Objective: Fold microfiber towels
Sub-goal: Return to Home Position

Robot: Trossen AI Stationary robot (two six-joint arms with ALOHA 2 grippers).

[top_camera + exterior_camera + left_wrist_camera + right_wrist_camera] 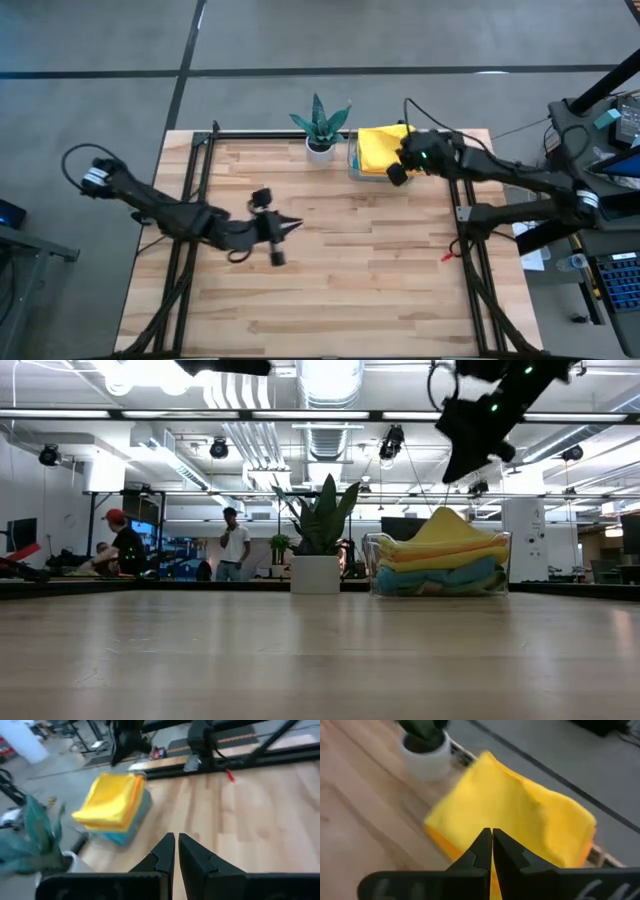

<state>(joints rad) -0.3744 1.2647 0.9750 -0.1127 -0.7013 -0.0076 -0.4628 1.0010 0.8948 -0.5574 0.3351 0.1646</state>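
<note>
Quick status, clock directions taken from the table [350, 290] centre in the overhead cam. The microfiber towels [378, 148] sit folded and stacked in the clear bin [372, 565] at about 1 o'clock by the far edge. Yellow is on top, w/ orange and blue layers under it.

The right gripper [491, 834] hangs just over that top yellow towel, fingers pressed together and holding nothing. The left gripper [176, 837] is near mid-table, a bit toward 9 o'clock. Its fingers are also closed and empty.

What we'd worry about: if the right arm drops at all while backing off, imo its tips could snag the top towel and pull the fold apart. It could also clip the bin rim and shove the bin into the plant [320, 122] at 12 o'clock.

Brands or labels: we can't read any writing anywhere.
</note>
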